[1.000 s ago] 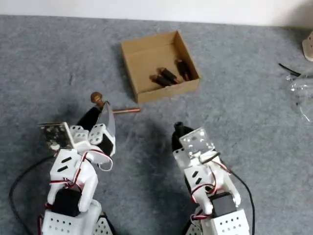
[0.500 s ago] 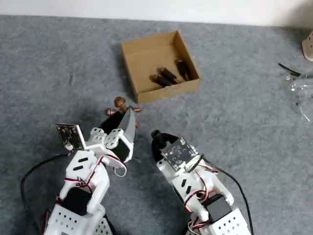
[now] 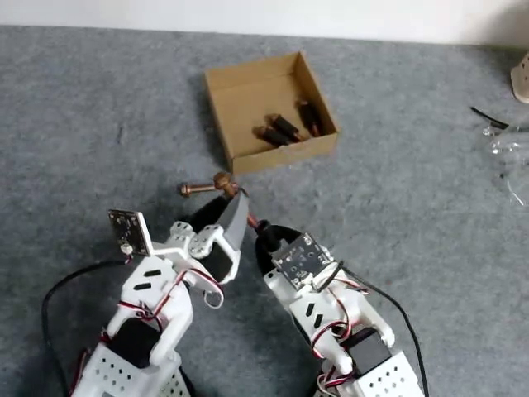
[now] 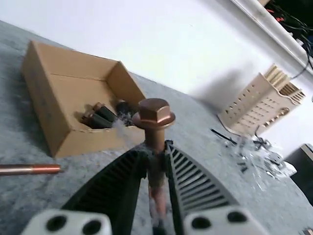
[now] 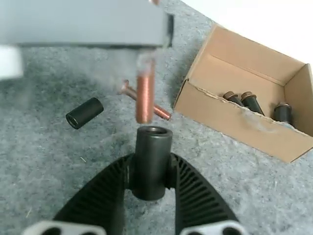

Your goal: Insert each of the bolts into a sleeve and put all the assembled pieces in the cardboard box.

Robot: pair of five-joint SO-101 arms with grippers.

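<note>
My left gripper [image 4: 156,149] is shut on a copper bolt [image 4: 154,115], head up; from above, this bolt [image 3: 225,184] tilts toward my right gripper [image 3: 269,236]. My right gripper [image 5: 150,164] is shut on an upright black sleeve [image 5: 151,154]. The held bolt's shaft [image 5: 145,95] hangs just above the sleeve's open mouth, apart from it. A second bolt [image 3: 198,188] lies on the carpet in front of the cardboard box [image 3: 248,93]. A loose sleeve [image 5: 84,113] lies on its side nearby. Several assembled pieces [image 3: 285,128] lie in the box.
Grey carpet covers the table. A beige perforated holder [image 4: 259,100] stands at the far right, with clear plastic bits [image 3: 508,145] and a black cable [image 3: 488,117] near it. Open carpet lies to the left of the box.
My left gripper has carried the bolt to the right, over the sleeve. My right gripper shifted left with the sleeve, then held still.
</note>
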